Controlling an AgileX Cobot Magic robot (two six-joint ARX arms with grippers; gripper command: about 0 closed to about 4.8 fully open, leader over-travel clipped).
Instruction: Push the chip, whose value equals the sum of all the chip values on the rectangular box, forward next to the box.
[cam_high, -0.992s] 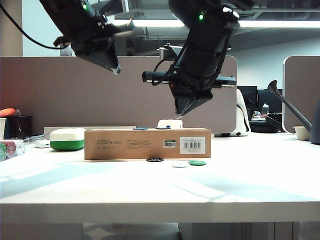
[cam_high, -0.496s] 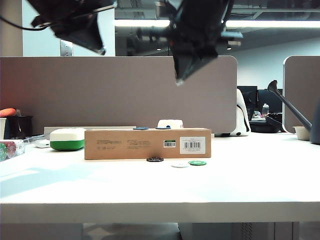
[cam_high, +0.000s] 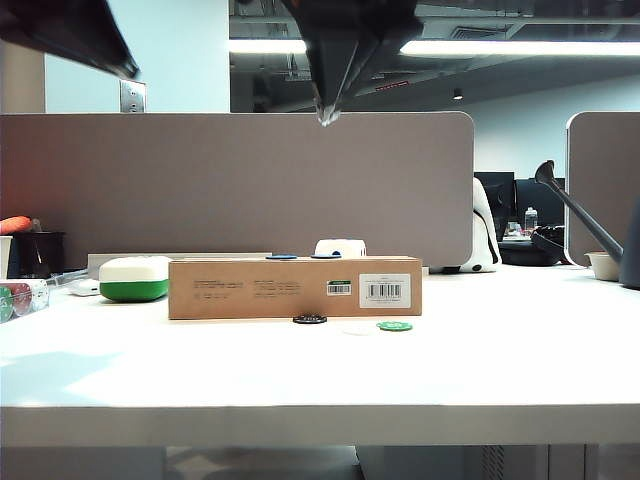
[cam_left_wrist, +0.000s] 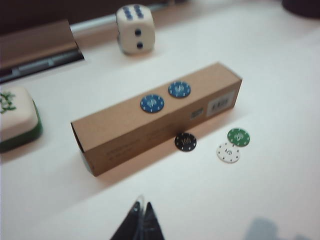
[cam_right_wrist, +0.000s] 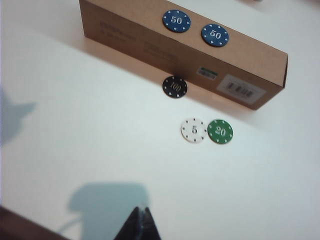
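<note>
1. A white chip (cam_right_wrist: 193, 130) marked "5" lies flat on the white counter (cam_high: 320, 370).
2. A green chip (cam_right_wrist: 220, 131) marked "20" lies just beside it, edges about touching.
3. A large cream die (cam_left_wrist: 134, 29) with blue pips stands farther back.
4. A white and green block (cam_high: 134, 278) sits off to one side.
5. A dark watering can (cam_high: 590, 235) stands at the far edge.
</note>
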